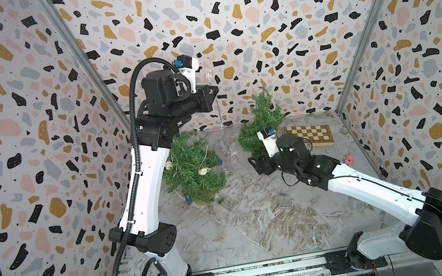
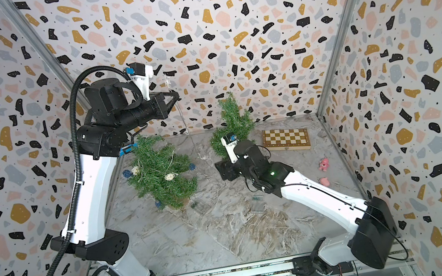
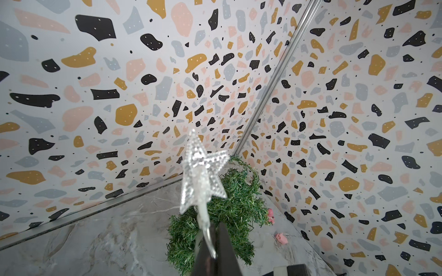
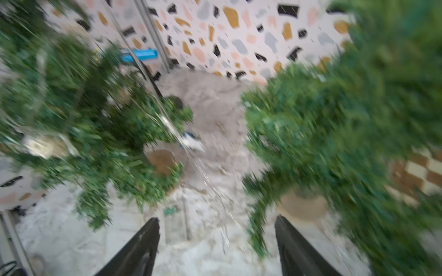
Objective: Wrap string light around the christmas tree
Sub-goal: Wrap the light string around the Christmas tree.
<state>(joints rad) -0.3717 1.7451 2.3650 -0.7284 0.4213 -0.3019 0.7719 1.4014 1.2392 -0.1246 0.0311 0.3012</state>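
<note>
Slip risk: the left gripper (image 3: 215, 251) is pinching only a thin, glossy strand just under the silver star (image 3: 203, 172). I judge that a tug from below could be pulling it free.
Snag risk: the slack is trailing across the table (image 1: 258, 229) between two trees, so a sweep may be catching it on the wrong branches, or dragging a light tree over.
Blur risk: the right wrist view is smearing, so fine aiming at the wire is looking unreliable.
Left jaws: they are sitting together, clamped on the string light (image 1: 220, 115), high above the far edge of the table.
Right jaws: the right gripper (image 4: 216, 219) is standing apart with nothing between its fingers, low over the table's middle.
String light: it is hanging from the left jaws down to the table between the trees, then lying just ahead of the right jaws and not inside them.
Decorated tree (image 1: 191, 167): it is standing near the left edge and carrying wire and ornaments.
Bare tree (image 1: 259, 120): it is standing by the far edge, beside the chessboard (image 1: 307, 134).
</note>
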